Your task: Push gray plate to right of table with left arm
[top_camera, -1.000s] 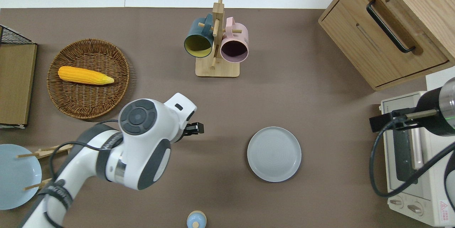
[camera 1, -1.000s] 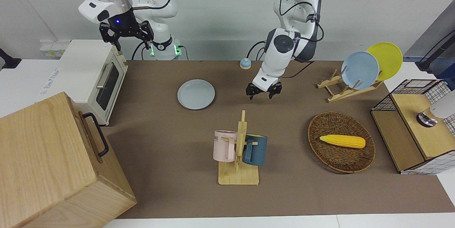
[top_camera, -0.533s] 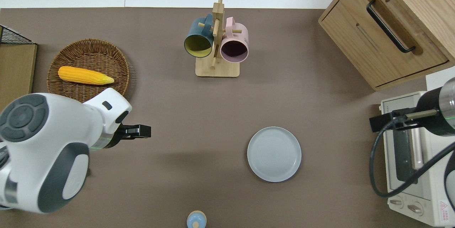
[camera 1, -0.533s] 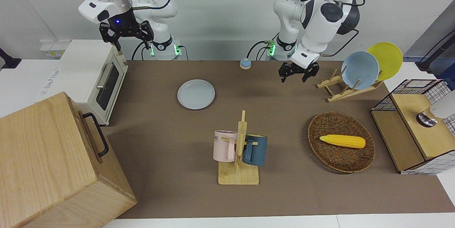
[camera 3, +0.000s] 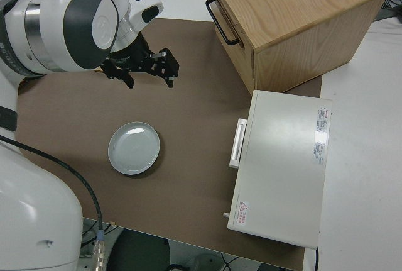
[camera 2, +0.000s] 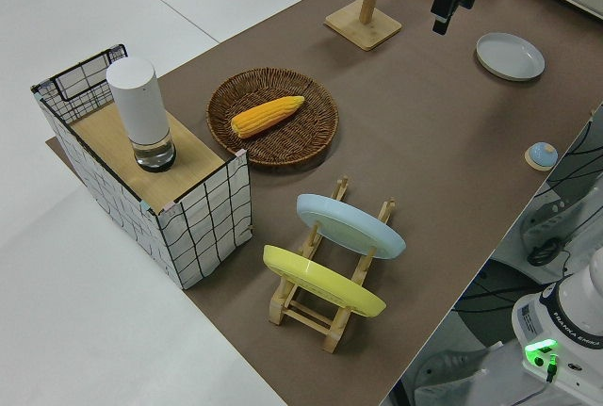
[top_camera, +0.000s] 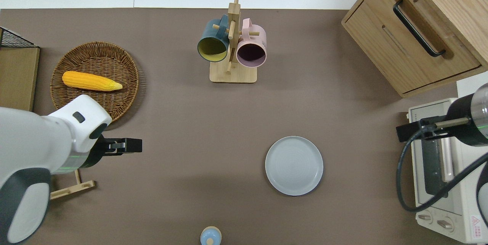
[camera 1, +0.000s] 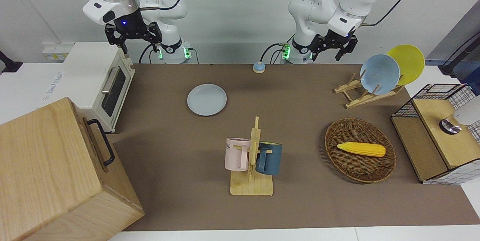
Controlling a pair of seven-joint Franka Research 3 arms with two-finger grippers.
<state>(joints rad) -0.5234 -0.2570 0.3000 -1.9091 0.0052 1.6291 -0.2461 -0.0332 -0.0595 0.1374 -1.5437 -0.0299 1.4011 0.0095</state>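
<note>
My left claw [camera 1: 332, 47] hangs high, fingers apart, well away from the plate [camera 1: 207, 99]. I should come down onto the worktop [camera 1: 180, 147] beside its rim, then push slowly and low.

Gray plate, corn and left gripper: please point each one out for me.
gray plate [top_camera: 294, 165], overhead view, centre of its flat inside.
corn [camera 1: 361, 149], front view, middle of the cob.
left gripper [camera 1: 333, 45], front view, midway between its fingertips.
</note>
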